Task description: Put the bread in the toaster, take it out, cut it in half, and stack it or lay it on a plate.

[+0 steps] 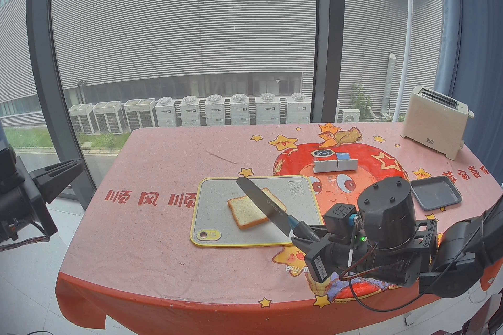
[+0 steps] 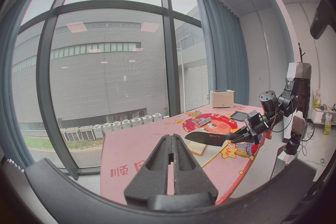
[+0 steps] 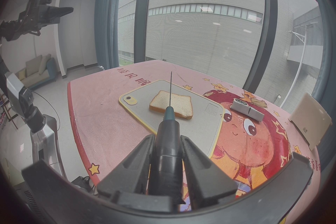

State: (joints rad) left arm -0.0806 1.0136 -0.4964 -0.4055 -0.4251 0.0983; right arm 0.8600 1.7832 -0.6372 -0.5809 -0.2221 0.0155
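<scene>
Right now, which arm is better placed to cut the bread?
Right: the right fingers hold the knife, blade over the bread on the board. The left fingers are shut, empty, beside the table.

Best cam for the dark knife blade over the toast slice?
Head view: the blade of the dark kitchen knife shows full length, slanting across the tan toast slice on the grey cutting board, handle in the right gripper. Right wrist view has the blade edge-on, a thin line. Left wrist view shows its flat side, small.

Right arm [image 1: 463,249] forward, jaws clamped
</scene>
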